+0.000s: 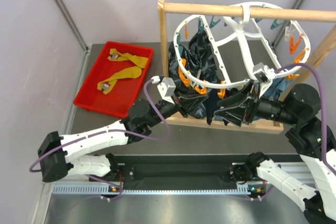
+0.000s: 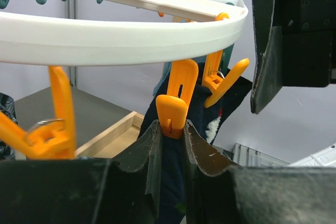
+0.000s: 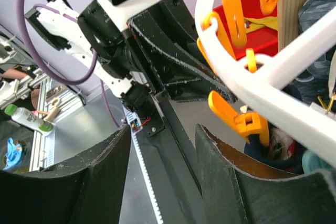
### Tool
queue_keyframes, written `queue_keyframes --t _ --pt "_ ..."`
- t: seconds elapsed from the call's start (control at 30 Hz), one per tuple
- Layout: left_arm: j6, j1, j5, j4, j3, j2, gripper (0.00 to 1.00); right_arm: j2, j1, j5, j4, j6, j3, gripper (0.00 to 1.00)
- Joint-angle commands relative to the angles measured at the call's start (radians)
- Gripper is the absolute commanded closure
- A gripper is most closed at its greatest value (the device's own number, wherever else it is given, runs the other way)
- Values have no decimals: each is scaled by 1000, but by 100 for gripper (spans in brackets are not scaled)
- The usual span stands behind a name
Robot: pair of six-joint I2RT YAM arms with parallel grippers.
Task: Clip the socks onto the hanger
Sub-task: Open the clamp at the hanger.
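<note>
Clipping step: left gripper [image 2: 171,125] flanks orange peg [image 2: 176,87] over navy sock [image 2: 198,111]; it grips the peg. Right gripper [image 3: 164,135] stands open, empty. Next calls for a square squeeze.

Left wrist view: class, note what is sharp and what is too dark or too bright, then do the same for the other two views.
Left wrist: the peg is sharp, the hanger rim glares near white, the left fingers are almost black. Right wrist: the right fingers are also dark, the bottle behind is soft. Top: even light, faint shadows, the tray crisp.
</note>
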Motion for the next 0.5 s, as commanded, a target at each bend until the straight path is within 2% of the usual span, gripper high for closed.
queue_keyframes --t 0.0,0.1,0.17,0.37,0.47 --pt "5 -2 43 53 47 12 100 22 11 -10 90 45 58 48" --pt "4 -6 24 -4 73 21 100 48 10 17 82 65 78 46" --pt "30 -19 -14 -109 126 35 100 54 10 43 75 74 89 44" --pt "154 -158 -190 -382 306 113 100 56 11 147 -2 45 107 42" --pt "192 -195 -261 -421 344 142 100 40 10 219 -40 22 113 39"
